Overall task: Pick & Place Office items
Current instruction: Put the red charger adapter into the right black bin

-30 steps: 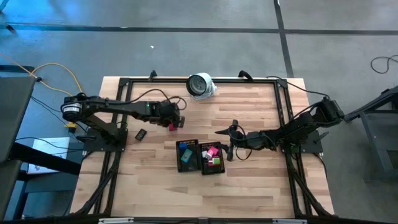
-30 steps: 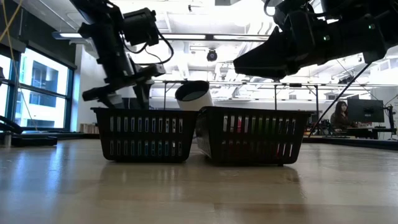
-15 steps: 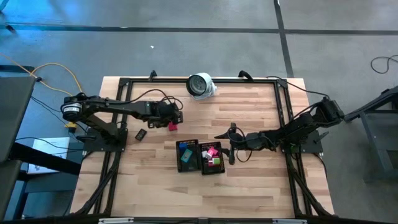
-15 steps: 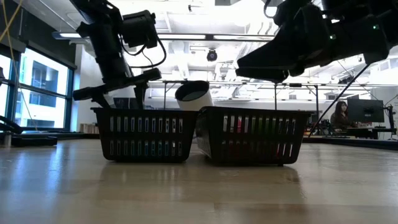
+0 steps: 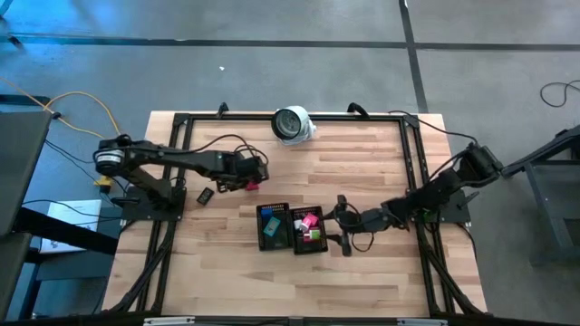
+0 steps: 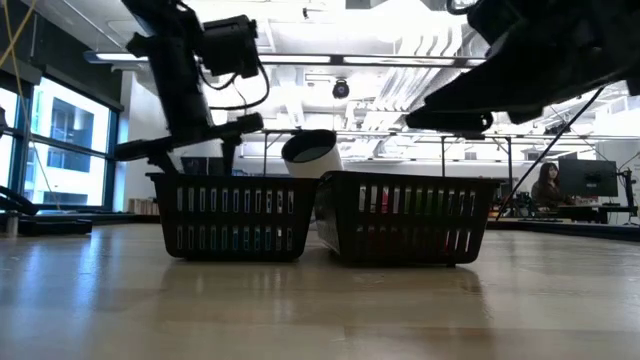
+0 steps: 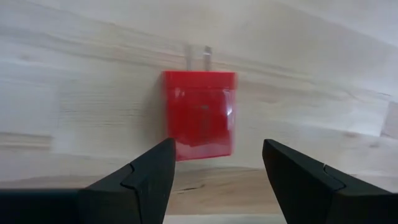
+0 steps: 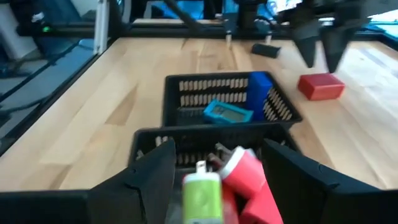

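A red piece [image 7: 199,115] with two metal prongs lies flat on the bare table [image 5: 251,186], left of two black mesh trays. My left gripper [image 7: 217,149] is open and hangs just above it, one finger on each side, touching nothing. The left tray [image 5: 261,210] holds a blue piece [image 8: 260,93] and a teal one [image 8: 227,112]. The right tray [image 5: 323,250] holds pink [image 5: 310,220], red [image 8: 249,177] and green [image 8: 201,193] pieces. My right gripper [image 5: 339,226] is open and empty, just right of the right tray.
A large round white-and-grey object [image 5: 292,122] stands at the table's far edge. A small black item [image 5: 206,195] lies left of the red piece. A dark frame [image 5: 412,163] runs around the tabletop. Bare wood lies near the front edge. A person [image 6: 548,185] sits in the room beyond.
My right gripper has gone toward the table's near edge, from beside the right tray's far corner to beside its right side. My left gripper has stayed over the red piece, and its fingers are no wider apart. The red piece has not moved.
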Available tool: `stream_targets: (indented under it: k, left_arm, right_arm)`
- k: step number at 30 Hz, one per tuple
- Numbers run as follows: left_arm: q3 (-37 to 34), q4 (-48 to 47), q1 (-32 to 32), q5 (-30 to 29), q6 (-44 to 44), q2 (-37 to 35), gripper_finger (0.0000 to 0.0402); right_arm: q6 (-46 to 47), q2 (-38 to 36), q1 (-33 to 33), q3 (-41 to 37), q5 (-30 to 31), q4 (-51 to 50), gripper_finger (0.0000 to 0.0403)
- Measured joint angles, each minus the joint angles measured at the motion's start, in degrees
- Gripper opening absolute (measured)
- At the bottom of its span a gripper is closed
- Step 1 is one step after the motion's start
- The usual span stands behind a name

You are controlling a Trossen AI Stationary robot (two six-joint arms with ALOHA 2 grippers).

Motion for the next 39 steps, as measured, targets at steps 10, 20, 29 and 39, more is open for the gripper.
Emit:
stream_targets:
  k: [10, 20, 29, 39]
  left_arm:
    - [12.5, -15.4, 2.2, 4.1, 3.6, 10.5, 0.0234]
    - [21.8, -24.5, 0.0, 0.9, -2.6, 10.9, 0.0234]
    - [21.8, -26.1, 2.5, 6.5, -0.8, 14.6, 0.0234]
    - [21.7, -24.9, 6.2, 9.1, 1.6, 16.6, 0.0234]
  right_arm:
    - [-1.3, 0.0, 1.3, 0.0, -1.7, -5.9, 0.0223]
    - [-4.0, 0.0, 1.3, 0.0, -3.9, -9.6, 0.0223]
    - [-4.3, 0.0, 1.3, 0.0, -5.5, -10.4, 0.0223]
    - [-4.3, 0.0, 1.9, 0.0, -9.5, -11.1, 0.0223]
